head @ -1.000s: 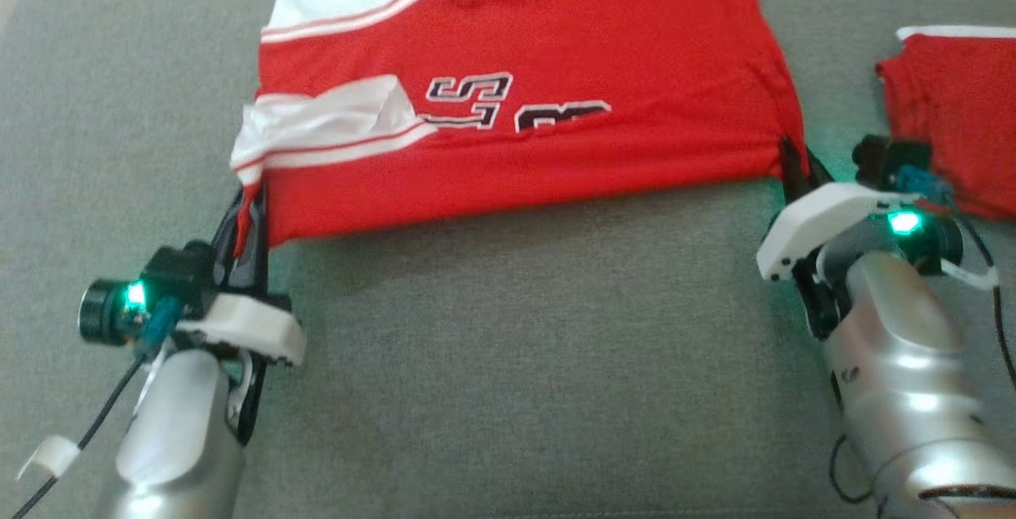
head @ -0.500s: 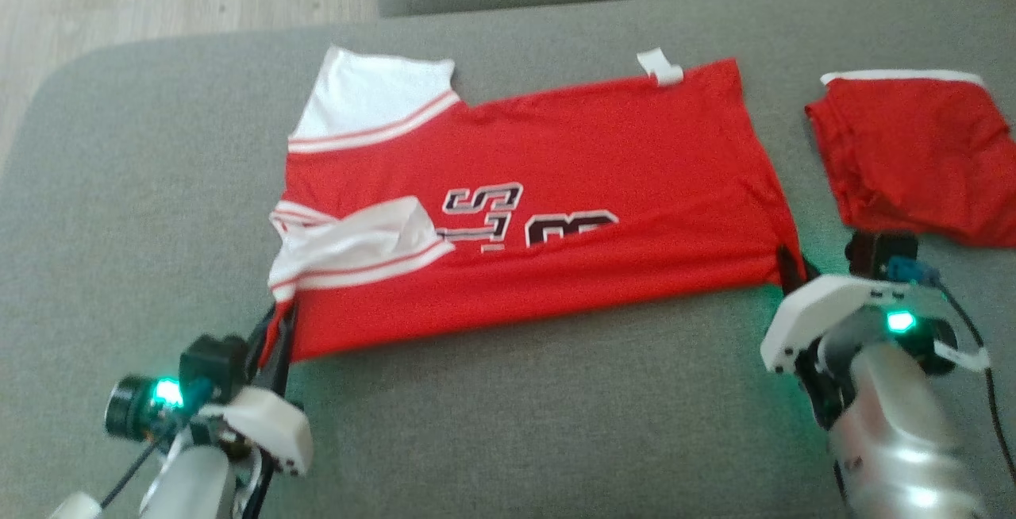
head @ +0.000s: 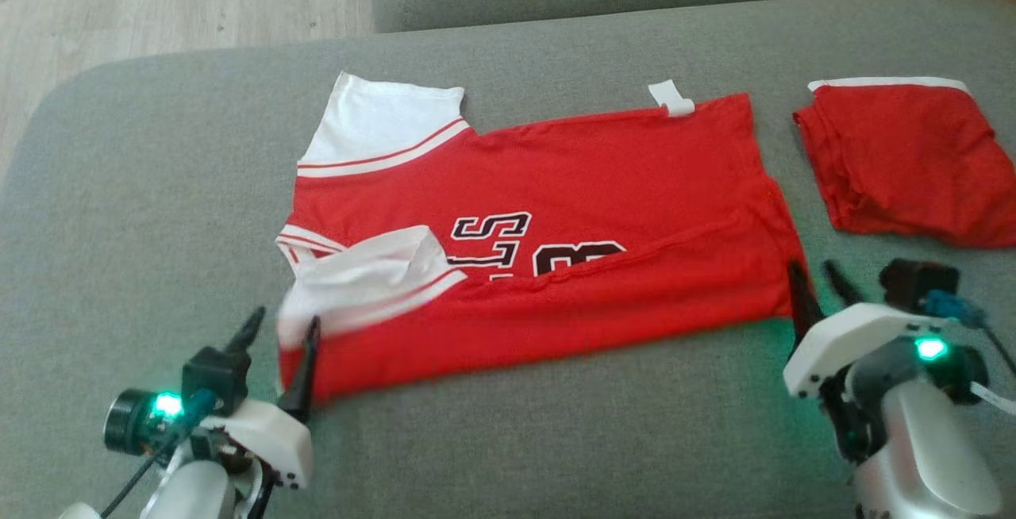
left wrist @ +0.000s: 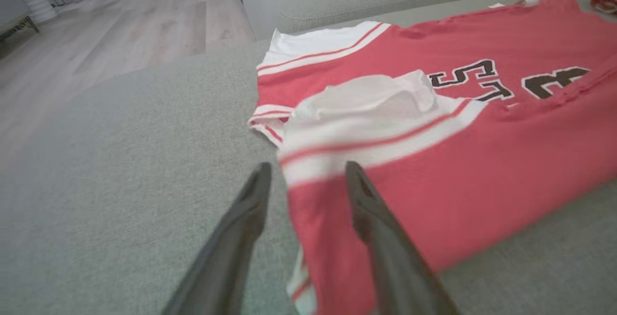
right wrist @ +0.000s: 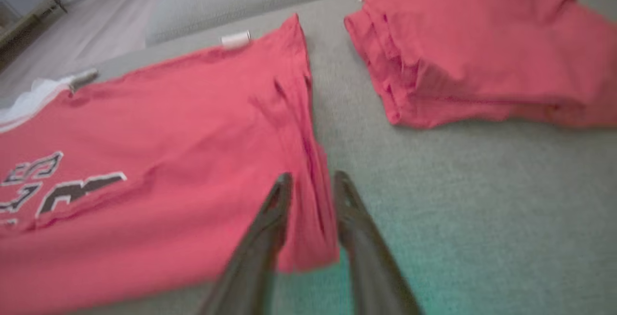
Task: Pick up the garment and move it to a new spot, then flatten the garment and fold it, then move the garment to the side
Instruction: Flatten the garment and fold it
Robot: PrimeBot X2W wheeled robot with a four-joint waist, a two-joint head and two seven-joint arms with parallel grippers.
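A second ago both pincers were clenched on the near corners of the red jersey (head: 556,209); now both are released. My left pincer (head: 283,321) stands with its fingers spread wide. In the left wrist view it (left wrist: 307,168) straddles the jersey's near left corner, and the cloth lies slack between the fingers with nothing nipping it. My right pincer (head: 811,269) is parted less widely. In the right wrist view it (right wrist: 312,177) has the near right corner loose in the gap.

The jersey rests on the grey sofa seat (head: 516,440), doubled over lengthwise, its near edge running from one pincer to the other. It no longer looks stretched: a soft crease crosses the lettering, and the white sleeve (head: 373,273) lies rumpled on top near my left side. The whole head view has slid since then, which I take for my head lifting, with the cloth also travelling to my right.

I judge this fold as laid down and let go, but not finished. The sleeve wants smoothing or tucking, and a further fold across looks due before the jersey goes aside. A second folded red garment (head: 905,158) lies apart to my right, likely marking that spot.
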